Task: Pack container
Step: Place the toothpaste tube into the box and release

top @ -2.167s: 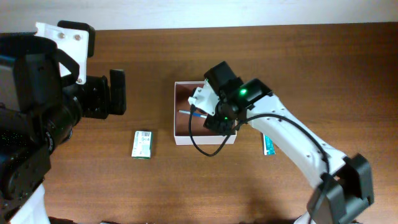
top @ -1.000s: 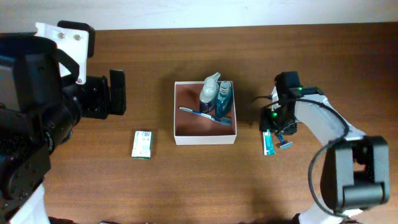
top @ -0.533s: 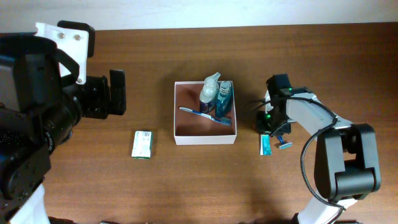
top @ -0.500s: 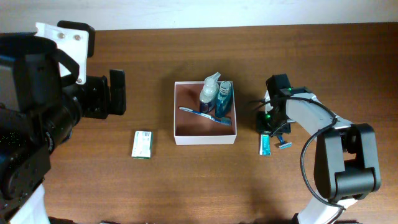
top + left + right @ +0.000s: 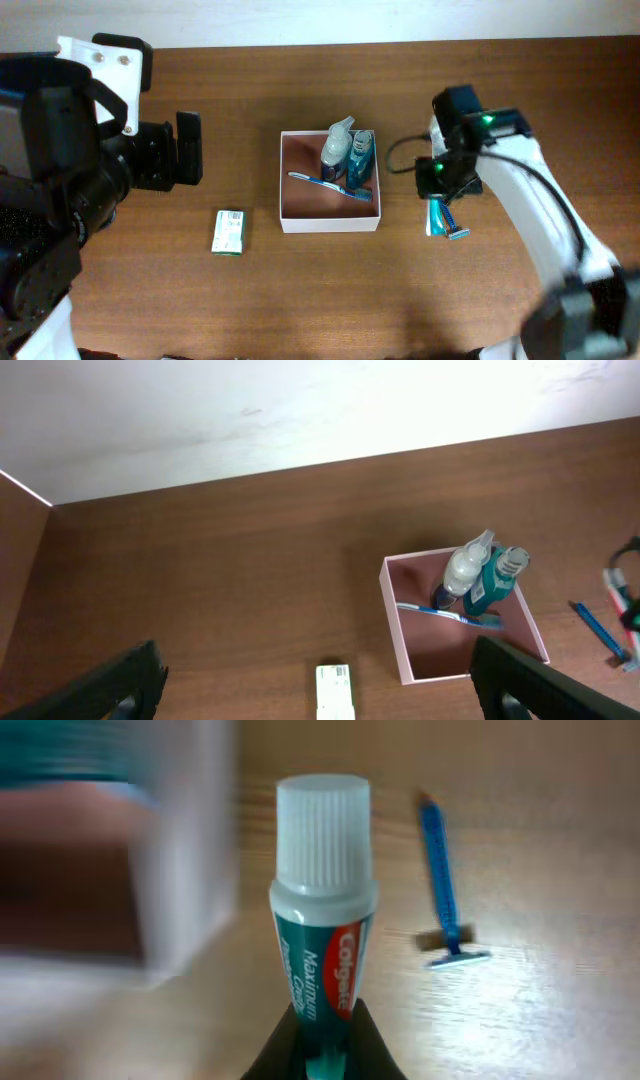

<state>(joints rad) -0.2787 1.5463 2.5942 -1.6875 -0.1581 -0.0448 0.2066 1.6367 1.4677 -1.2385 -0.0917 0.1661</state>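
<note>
Right claw (image 5: 322,1023): clamped on the middle of the toothpaste tube (image 5: 322,910), just right of the container (image 5: 330,225); left claw (image 5: 186,150): spread wide, near the left edge.
Container: mid-worktop, holding two bottles (image 5: 348,155) and a toothbrush (image 5: 330,184). Risk: pinched only at its middle, the tube may sag or slip, its cap catching the right wall or toppling the bottles. Razor (image 5: 445,890) lies beside.

right gripper (image 5: 322,1020) pinched tight, left gripper (image 5: 315,660) spread wide

White right arm (image 5: 512,168), black claw (image 5: 322,1045), green light (image 5: 487,121).
</note>
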